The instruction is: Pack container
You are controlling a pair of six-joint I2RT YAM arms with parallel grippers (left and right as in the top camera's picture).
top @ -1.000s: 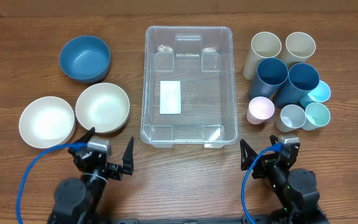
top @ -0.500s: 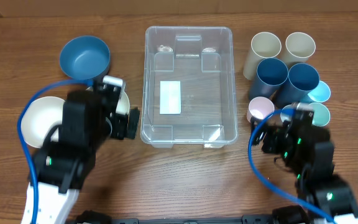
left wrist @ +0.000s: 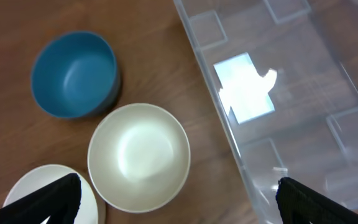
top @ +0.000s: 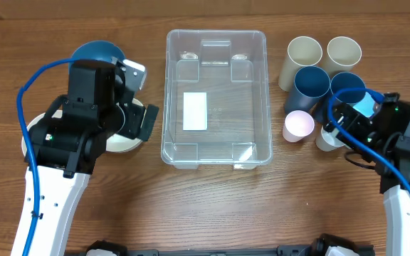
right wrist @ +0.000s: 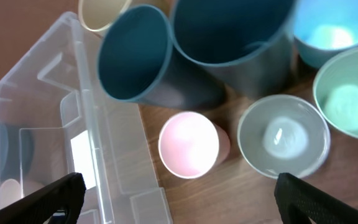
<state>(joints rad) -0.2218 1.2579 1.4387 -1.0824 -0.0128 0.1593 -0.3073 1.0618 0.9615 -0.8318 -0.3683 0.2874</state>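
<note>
At centre frame overhead, the container [top: 223, 135] stands empty on the counter [top: 212, 206]. Our left fingers [left wrist: 55, 199] hang spread over the cream bowl [left wrist: 138, 155], our right fingers [right wrist: 303, 196] spread over the pink cup [right wrist: 188, 144]. We judge we are reaching for the first items; next, we descend and close.

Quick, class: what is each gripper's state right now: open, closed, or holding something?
Left gripper: open, holding nothing.
Right gripper: open, holding nothing.
</note>
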